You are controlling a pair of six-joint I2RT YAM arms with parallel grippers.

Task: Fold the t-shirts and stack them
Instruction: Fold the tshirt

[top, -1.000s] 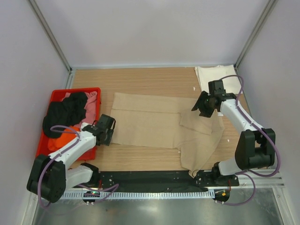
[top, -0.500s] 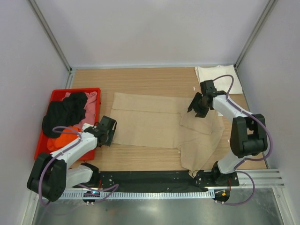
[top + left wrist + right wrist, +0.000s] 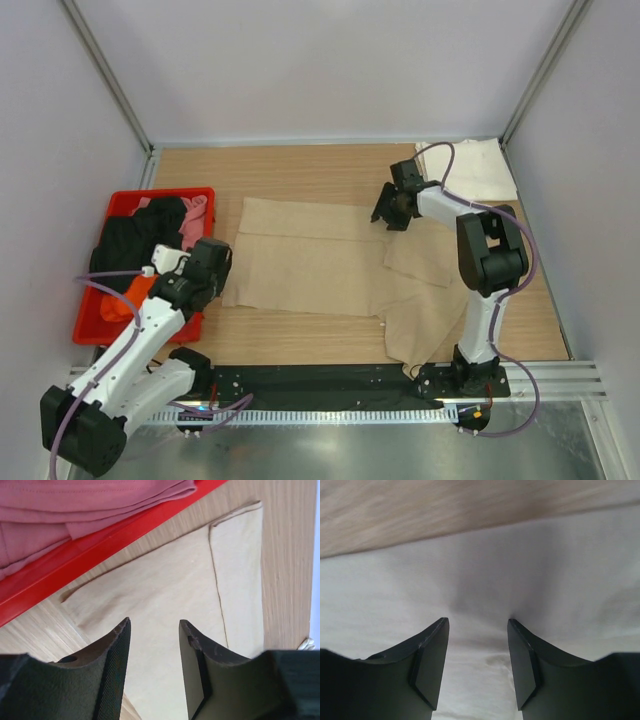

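Overhead, the tan t-shirt (image 3: 330, 265) lies spread flat across the middle of the table (image 3: 300, 170), one part of it reaching toward the near edge. Left gripper (image 3: 213, 266): released, fingers parted with nothing between them, poised over the shirt's left edge just beside the red bin (image 3: 160, 191), which holds a black shirt (image 3: 140, 240), a pink shirt (image 3: 195, 215) and an orange shirt (image 3: 118, 303). Right gripper (image 3: 386, 211): likewise released and empty, at the tan shirt's far edge, toward its right; pale, blurred cloth shows beneath its fingers. A folded cream-white shirt (image 3: 475, 170) rests in the far right corner, apart from both grippers.
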